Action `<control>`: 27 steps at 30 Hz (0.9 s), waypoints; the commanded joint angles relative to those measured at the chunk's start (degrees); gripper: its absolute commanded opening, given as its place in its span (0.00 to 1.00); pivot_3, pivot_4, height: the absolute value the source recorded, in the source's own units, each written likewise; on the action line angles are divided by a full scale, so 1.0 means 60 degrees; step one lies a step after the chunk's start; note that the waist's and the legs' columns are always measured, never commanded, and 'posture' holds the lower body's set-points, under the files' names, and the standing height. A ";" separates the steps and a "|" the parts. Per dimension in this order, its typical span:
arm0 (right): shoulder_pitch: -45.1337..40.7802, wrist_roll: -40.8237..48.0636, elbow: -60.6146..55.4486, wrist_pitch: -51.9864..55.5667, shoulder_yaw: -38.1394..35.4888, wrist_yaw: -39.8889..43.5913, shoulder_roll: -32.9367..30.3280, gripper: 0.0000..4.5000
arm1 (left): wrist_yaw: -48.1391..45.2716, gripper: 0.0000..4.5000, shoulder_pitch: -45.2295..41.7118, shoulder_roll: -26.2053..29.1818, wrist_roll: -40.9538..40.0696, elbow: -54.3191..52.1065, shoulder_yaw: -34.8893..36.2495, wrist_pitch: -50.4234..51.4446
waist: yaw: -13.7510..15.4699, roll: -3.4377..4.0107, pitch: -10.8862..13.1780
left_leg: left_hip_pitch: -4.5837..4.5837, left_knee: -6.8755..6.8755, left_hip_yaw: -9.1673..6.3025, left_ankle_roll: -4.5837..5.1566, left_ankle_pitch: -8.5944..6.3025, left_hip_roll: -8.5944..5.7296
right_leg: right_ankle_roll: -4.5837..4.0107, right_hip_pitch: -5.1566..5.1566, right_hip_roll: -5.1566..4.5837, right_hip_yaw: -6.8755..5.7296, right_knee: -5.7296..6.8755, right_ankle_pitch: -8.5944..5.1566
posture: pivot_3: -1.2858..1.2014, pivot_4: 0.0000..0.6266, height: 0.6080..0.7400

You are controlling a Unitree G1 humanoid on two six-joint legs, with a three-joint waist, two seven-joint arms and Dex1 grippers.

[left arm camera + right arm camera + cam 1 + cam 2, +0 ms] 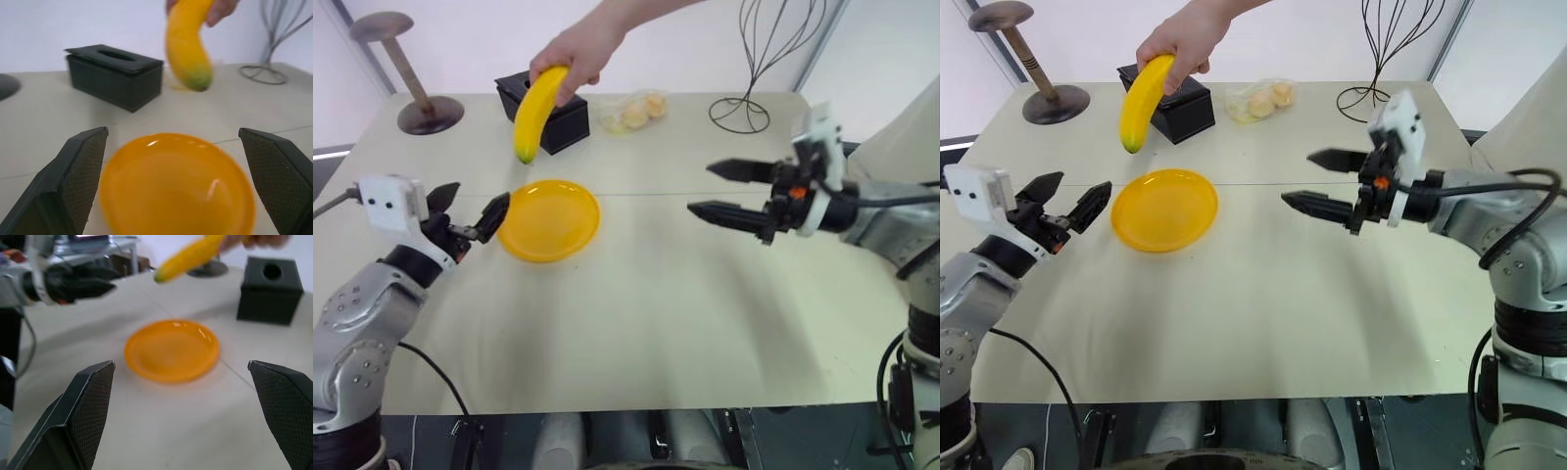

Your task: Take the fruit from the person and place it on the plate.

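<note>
A person's hand [576,51] reaches in from the far side and holds the fruit, a curved yellow banana [536,111], by its upper end, greenish tip hanging down above the far edge of the plate [549,220]. The yellow-orange plate lies empty on the table. Just left of the plate's rim my left gripper [470,211] stands open with nothing in it; the banana [188,46] hangs beyond its fingers. To the right of the plate my right gripper [720,189] is held above the table, open and empty, pointing toward the plate [172,350].
A black tissue box [548,110] stands behind the banana. Next to it lies a clear bag of small pale-orange fruits [633,111]. A wire stand [756,61] rises at the back right, a brown wooden stand [419,90] at the back left. The beige table [685,323] spreads between me and the plate.
</note>
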 commanded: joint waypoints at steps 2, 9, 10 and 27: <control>0.0031 0.0038 -0.0421 -0.0331 0.0093 0.0361 -0.0152 0.99 | -0.0371 1.00 -0.1189 0.0451 -0.0047 0.0937 0.0045 0.0220 | 0.0018 0.0000 0.0000 | -0.0001 0.0000 0.0000 0.0000 0.0000 -0.0002 | 0.0000 0.0000 -0.0002 -0.0002 0.0000 0.0000 | 0.52 0.24 1.00; 0.0000 -0.0257 -0.0390 -0.0670 0.0322 0.0053 0.0191 0.99 | -0.0706 1.00 -0.3027 0.1044 0.0305 0.2378 -0.0510 0.0964 | -0.0010 -0.0002 0.0001 | 0.0001 0.0007 0.0003 0.0000 0.0000 -0.0003 | 0.0007 0.0000 -0.0002 -0.0003 0.0007 0.0004 | 0.52 0.24 1.00; 0.0046 -0.0280 -0.0424 -0.0697 0.0337 0.0032 0.0215 0.99 | -0.0593 1.00 -0.3426 0.0939 0.0083 0.2641 -0.0498 0.1260 | -0.0009 -0.0003 0.0002 | 0.0000 0.0006 0.0003 0.0000 0.0000 -0.0004 | 0.0007 -0.0001 -0.0003 -0.0003 0.0007 0.0004 | 0.52 0.24 1.00; 0.0392 -0.0411 -0.0721 -0.0993 0.0445 -0.0465 0.0555 0.99 | -0.0566 1.00 -0.7121 0.0114 0.0567 0.6547 -0.1304 0.3073 | -0.0015 -0.0007 0.0004 | -0.0002 0.0012 0.0003 -0.0003 0.0002 -0.0005 | 0.0017 -0.0007 -0.0005 -0.0005 0.0020 0.0009 | 0.52 0.24 1.00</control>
